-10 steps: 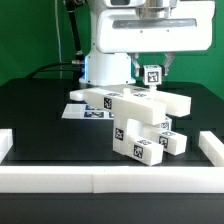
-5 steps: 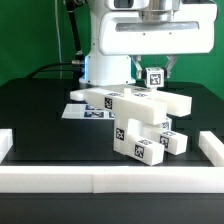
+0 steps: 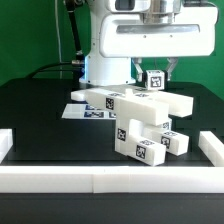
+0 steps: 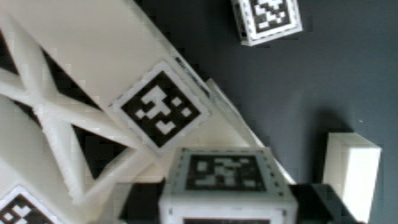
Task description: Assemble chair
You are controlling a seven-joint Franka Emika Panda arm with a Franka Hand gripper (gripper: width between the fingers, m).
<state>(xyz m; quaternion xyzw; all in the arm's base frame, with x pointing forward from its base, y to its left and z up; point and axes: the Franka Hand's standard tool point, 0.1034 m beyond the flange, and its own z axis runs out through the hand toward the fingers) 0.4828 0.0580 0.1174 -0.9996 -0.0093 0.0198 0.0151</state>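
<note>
The partly built chair (image 3: pixel 140 118) is a cluster of chunky white tagged blocks in the middle of the black table. Just above its back edge hangs a small white tagged block (image 3: pixel 155 81), with my gripper (image 3: pixel 155 70) shut on it from above. In the wrist view that block (image 4: pixel 222 172) sits between my two dark fingers (image 4: pixel 139 200), and the gripper (image 4: pixel 222 208) grips its sides. Below it lie the chair's slanted white pieces (image 4: pixel 71 120) with a square tag (image 4: pixel 160 105). Whether the held block touches the chair cannot be told.
The marker board (image 3: pixel 82 112) lies flat behind the chair toward the exterior view's left. White border rails run along the front (image 3: pixel 100 180), the left (image 3: pixel 5 143) and the right (image 3: pixel 212 148). The robot's white base (image 3: pixel 105 65) stands behind.
My gripper with the small block has shifted slightly toward the exterior view's right and a little lower. The chair cluster has also shifted slightly to the right.
</note>
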